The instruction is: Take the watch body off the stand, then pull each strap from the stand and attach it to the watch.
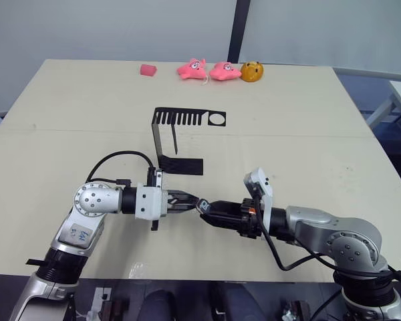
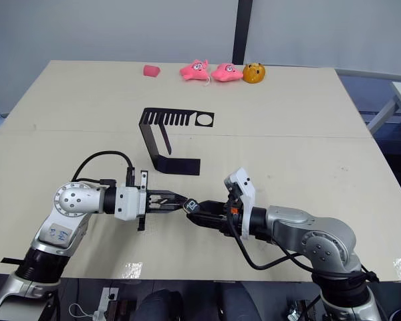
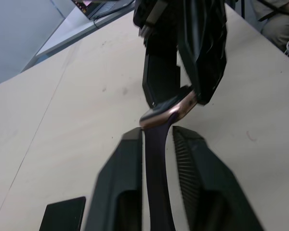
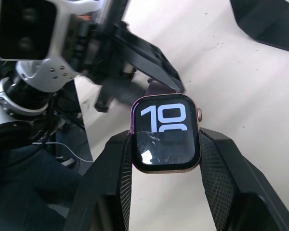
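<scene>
Both end effectors meet tip to tip above the surface (image 1: 67,107), which is big, beige and takes up most of the head views. Behind them, well apart, the stand (image 1: 168,137) sits upright with one strap still hanging from its comb slots. Along the far edge there's a row of small toys: a pink lump (image 1: 148,69), two pink plush ones (image 1: 205,69) and an orange ball (image 1: 251,71). Right end effector (image 4: 165,144) is clamped on the watch (image 4: 166,133), one finger on each side, screen with white digits facing its wrist camera. Left end effector (image 3: 156,144) is closed narrow on a strap (image 3: 156,183), dark purple, its end touching the watch's edge.
</scene>
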Controlling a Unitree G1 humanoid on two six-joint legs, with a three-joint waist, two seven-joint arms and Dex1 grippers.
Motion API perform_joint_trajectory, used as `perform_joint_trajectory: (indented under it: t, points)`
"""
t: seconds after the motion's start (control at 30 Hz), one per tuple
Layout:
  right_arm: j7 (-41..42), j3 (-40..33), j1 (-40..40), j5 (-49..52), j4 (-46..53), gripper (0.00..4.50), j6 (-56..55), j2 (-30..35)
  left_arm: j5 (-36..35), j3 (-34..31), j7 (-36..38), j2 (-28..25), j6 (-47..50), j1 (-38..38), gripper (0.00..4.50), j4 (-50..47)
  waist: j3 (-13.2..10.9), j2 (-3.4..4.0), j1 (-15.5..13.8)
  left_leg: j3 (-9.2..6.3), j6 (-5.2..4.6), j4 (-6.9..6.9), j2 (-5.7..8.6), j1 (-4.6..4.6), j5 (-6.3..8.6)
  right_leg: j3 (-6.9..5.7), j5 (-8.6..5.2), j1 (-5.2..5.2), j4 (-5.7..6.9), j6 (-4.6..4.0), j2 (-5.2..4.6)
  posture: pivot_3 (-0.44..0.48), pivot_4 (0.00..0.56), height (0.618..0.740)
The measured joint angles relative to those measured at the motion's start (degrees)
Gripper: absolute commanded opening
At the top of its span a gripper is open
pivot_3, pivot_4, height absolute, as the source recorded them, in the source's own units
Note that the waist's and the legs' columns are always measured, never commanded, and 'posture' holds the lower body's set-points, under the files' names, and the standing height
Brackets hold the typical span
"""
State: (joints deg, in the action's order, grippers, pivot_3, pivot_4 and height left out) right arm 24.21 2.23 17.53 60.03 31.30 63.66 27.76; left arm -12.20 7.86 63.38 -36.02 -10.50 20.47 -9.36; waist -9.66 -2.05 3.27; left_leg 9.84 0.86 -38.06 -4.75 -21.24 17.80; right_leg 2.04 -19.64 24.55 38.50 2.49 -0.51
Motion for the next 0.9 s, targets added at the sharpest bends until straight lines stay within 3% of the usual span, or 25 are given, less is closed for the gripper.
perform_joint_trajectory:
  t: [0.13, 0.23, 0.4, 0.53, 0.77, 0.9]
  points:
    - [0.5, 0.2, -0.2, -2.4, 0.1, 1.49, -1.7, 1.2, -1.7, -2.1, 1.5, -3.8, 0.5, -2.6, 4.50, 0.7, 0.0, 0.01, 0.3, 0.00, 0.02, 0.04, -0.02, 0.01, -0.01, 0.00, 0.00, 0.02, 0.00, 0.00, 0.01, 0.000, 0.150, 0.740]
    - [4.6, 2.7, -0.2, -8.3, 0.8, 1.49, -7.2, 4.9, -5.1, -6.3, 4.4, -7.8, 0.6, -4.1, 4.50, 2.2, 0.0, 0.01, 0.3, -0.01, 0.02, 0.05, -0.01, 0.00, -0.01, -0.02, -0.01, 0.02, -0.04, -0.01, -0.01, 0.000, 0.150, 0.740]
    - [16.2, 13.6, 2.5, -27.6, 1.4, 1.49, -25.4, 13.5, -15.9, -11.5, 12.1, -11.8, 5.4, -7.3, 4.50, 2.5, 0.0, 0.03, 0.3, -0.01, 0.01, 0.06, -0.01, 0.00, 0.01, -0.07, -0.01, 0.01, -0.13, -0.01, 0.00, 0.000, 0.150, 0.740]
    - [21.3, 17.9, 6.1, -34.1, -3.5, 1.49, -33.4, 10.3, -18.7, -13.8, 15.5, -13.4, 8.1, -7.9, 4.50, 3.5, 0.0, 0.02, 0.4, 0.02, 0.02, 0.02, -0.01, 0.01, 0.00, -0.04, -0.01, 0.02, -0.05, -0.01, 0.01, 0.000, 0.150, 0.740]
    - [27.5, 27.0, 13.2, -40.6, -16.5, 1.49, -36.1, 1.5, -19.3, -14.7, 18.5, -13.5, 8.3, -7.2, 4.50, 5.9, 0.0, 0.01, 0.3, 0.02, 0.02, 0.03, -0.01, -0.01, 0.01, -0.06, -0.04, 0.05, -0.07, -0.07, 0.00, 0.000, 0.150, 0.740]
    - [29.4, 29.2, 13.3, -43.9, -20.8, 1.49, -36.2, 0.7, -19.2, -14.8, 18.7, -13.5, 8.2, -7.2, 4.50, 5.9, 0.0, 0.01, 0.2, 0.03, 0.00, -0.03, 0.00, -0.02, 0.02, -0.05, -0.04, 0.05, -0.02, -0.07, -0.04, 0.000, 0.150, 0.740]
